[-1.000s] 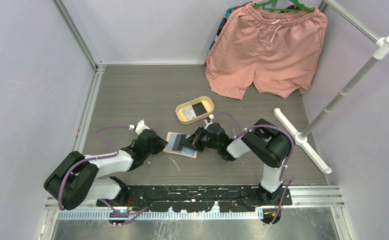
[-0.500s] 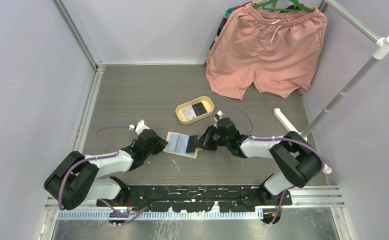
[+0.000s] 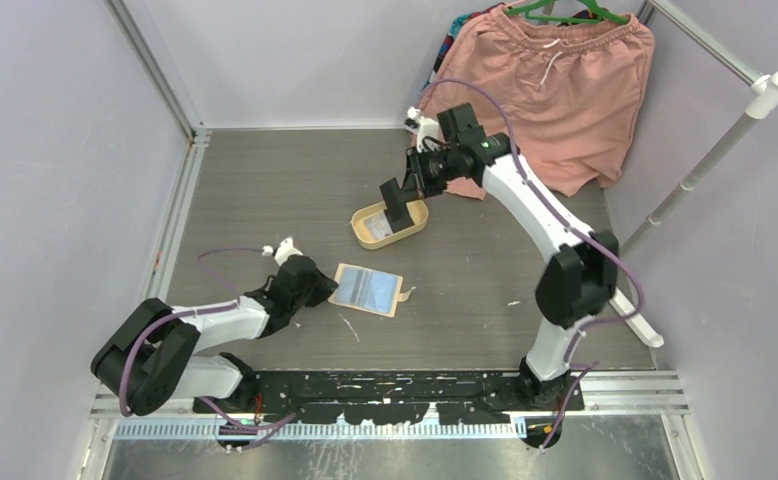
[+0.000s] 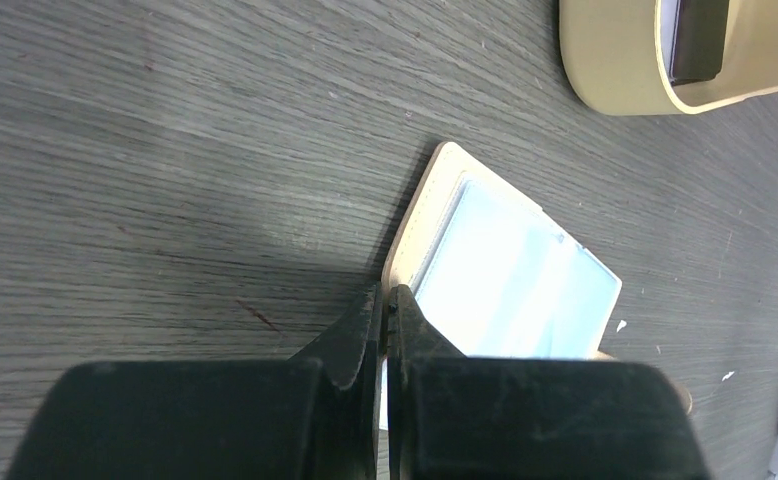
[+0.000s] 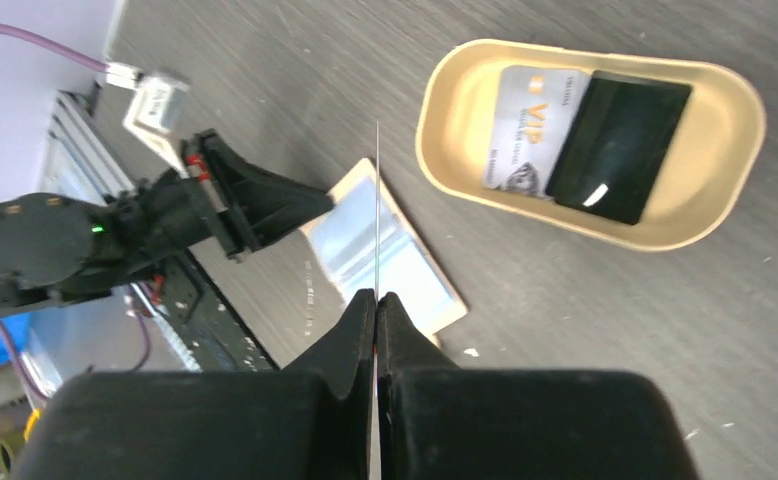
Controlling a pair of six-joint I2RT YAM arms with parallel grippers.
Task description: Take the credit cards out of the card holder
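Right gripper (image 3: 408,187) has moved a lot in half a second: it was low at the holder's right edge, now it's raised and swung over the tray (image 3: 361,236), clamped on a dark card (image 3: 397,212) that hangs below its fingertips. Holder (image 3: 367,288) hasn't shifted. The dark card that stuck out of its right side is gone, and only pale blue-grey lining shows. Left gripper (image 3: 315,287) is in the same spot, still pinched closed on the holder's left edge, with the holder lying open and flat just beyond its fingertips. Tray holds a silver card (image 5: 530,130) and a black card (image 5: 620,145) side by side, ahead and right of the right fingertips. Hard to read: the right wrist view gets the held card edge-on, a thin line rising from the closed fingertips with no face visible. In the top view the held card covers part of the tray's contents. In the left wrist view the tray is cut off at the top edge and the holder's near corner is hidden behind the fingers. Can't tell whether the pockets still hold cards.
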